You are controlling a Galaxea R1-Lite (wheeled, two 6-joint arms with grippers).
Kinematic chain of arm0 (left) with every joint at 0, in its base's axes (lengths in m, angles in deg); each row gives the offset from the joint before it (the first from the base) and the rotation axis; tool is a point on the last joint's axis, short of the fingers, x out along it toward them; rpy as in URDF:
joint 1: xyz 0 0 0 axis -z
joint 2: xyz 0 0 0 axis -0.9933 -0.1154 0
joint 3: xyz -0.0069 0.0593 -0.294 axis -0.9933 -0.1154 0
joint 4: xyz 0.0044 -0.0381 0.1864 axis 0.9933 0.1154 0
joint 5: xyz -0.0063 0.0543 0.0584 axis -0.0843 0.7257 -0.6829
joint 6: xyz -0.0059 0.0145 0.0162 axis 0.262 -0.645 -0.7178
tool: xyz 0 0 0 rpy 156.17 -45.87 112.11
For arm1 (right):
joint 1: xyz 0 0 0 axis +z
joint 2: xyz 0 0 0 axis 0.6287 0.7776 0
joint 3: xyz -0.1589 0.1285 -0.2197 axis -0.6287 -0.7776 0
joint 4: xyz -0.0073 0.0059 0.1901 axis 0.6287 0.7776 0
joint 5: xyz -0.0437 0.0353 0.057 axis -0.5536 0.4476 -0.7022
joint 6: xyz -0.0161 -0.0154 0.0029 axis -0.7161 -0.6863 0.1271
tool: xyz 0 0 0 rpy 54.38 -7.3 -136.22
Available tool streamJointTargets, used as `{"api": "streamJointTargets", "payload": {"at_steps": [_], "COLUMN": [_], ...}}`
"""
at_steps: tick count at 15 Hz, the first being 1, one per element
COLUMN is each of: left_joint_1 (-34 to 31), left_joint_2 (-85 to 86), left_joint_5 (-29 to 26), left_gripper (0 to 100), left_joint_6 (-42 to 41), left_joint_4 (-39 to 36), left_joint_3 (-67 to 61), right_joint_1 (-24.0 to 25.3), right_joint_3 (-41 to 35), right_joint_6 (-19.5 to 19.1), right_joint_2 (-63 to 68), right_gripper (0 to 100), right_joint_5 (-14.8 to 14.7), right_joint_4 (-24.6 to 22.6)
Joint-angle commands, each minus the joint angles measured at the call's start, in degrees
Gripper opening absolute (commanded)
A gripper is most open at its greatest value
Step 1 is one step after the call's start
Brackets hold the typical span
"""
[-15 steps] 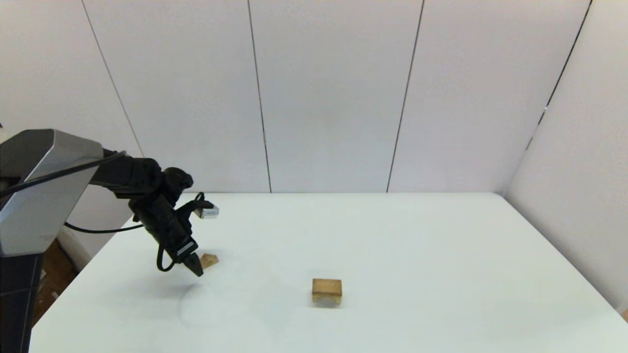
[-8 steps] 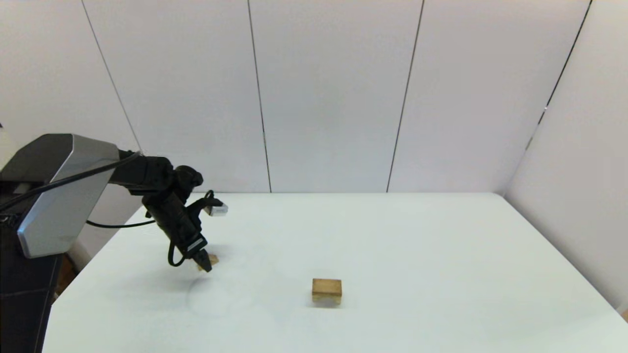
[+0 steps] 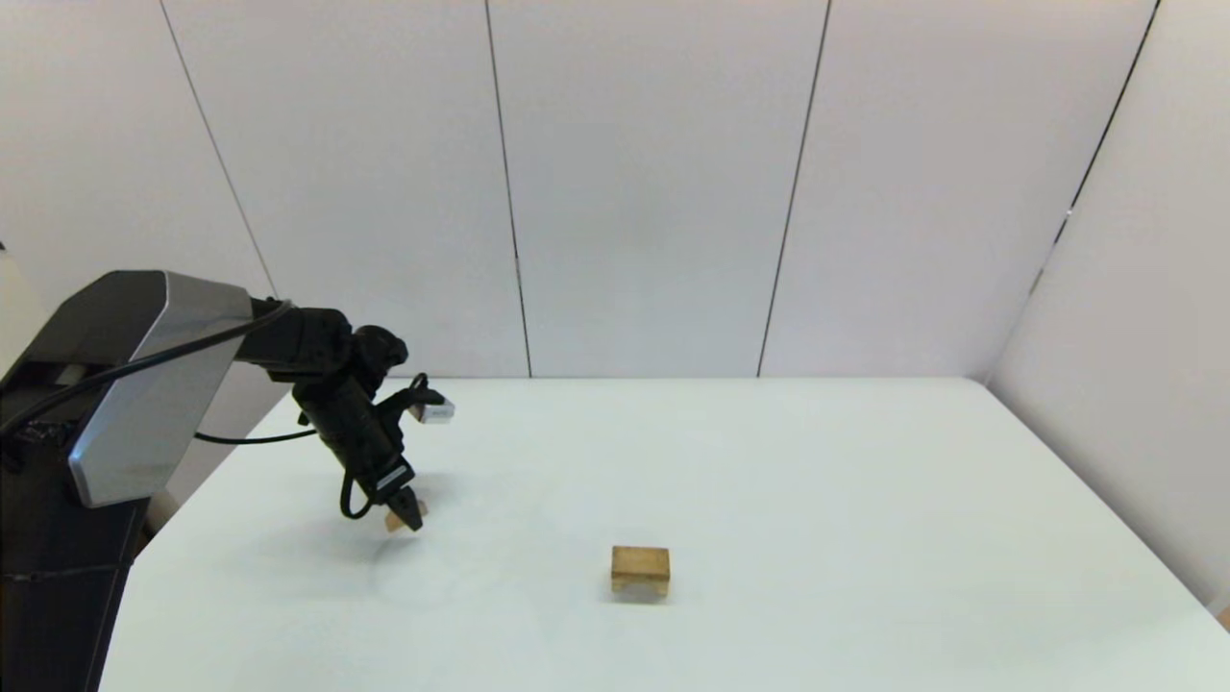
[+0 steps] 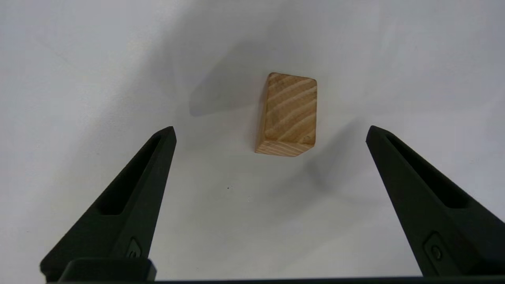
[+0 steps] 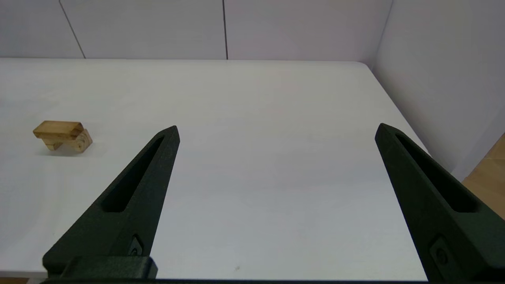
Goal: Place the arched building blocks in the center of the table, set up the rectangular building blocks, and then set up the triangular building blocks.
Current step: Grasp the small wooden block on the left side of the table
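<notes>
The left gripper (image 4: pixel 270 132) hangs low over the left part of the plain white tabletop (image 3: pixel 817 481), its two long black fingers (image 4: pixel 134 189) spread wide apart and pointing down at the surface. Between the fingertips, but touching neither, lies the small tan wooden triangular block (image 4: pixel 290 114) — it rests on the table with a broad grained face turned up and casts a soft shadow to one side. In the head view the same wedge (image 3: pixel 394 521) shows only as a sliver of tan just behind the gripper's tip (image 3: pixel 408 519), most of it hidden by the black fingers. The silver and black left arm (image 3: pixel 144 375) reaches in from the left edge, bent downward at the wrist, with a black cable looping beside it. Well apart from the gripper, toward the middle of the table, stands the light-wood arched block (image 3: pixel 640 574) with the thinner flat rectangular wooden slab (image 3: pixel 640 558) lying across its top; from the right wrist view the pair reads clearly — the slab (image 5: pixel 58 128) on top, the arched piece (image 5: pixel 75 142) beneath it with its cut-out facing down. The right gripper (image 5: pixel 276 130) is held off to the right side above the table edge, its own black fingers also set wide apart and holding nothing. Pale panelled walls (image 3: pixel 653 183) close in the table behind and on the right.
</notes>
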Motion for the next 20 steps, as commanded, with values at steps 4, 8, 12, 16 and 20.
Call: {"api": "streamJointTargets", "payload": {"at_steps": [4,8,12,16,20], "left_joint_1": [0.01,0.01,0.01,0.01,-0.08], "left_joint_2": [-0.8,-2.03,-2.12,-2.3,-2.47], "left_joint_5": [0.14,0.14,0.14,0.14,0.14], "left_gripper": [100,100,100,0,0], "left_joint_6": [0.01,0.01,0.18,0.27,0.62], "left_joint_4": [0.82,0.82,0.91,0.91,0.91], "left_joint_3": [0.58,0.93,1.37,1.46,1.9], "right_joint_1": [0.06,-0.02,0.06,0.06,-0.02], "right_joint_3": [0.0,-0.09,0.0,-0.09,0.0], "right_joint_6": [-0.04,-0.04,-0.04,-0.04,-0.04], "right_joint_2": [-0.01,-0.01,-0.01,-0.01,-0.01], "right_gripper": [100,100,100,100,100], "right_joint_5": [0.01,0.01,0.01,0.01,0.01], "right_joint_4": [-0.01,-0.01,-0.01,-0.01,-0.01]}}
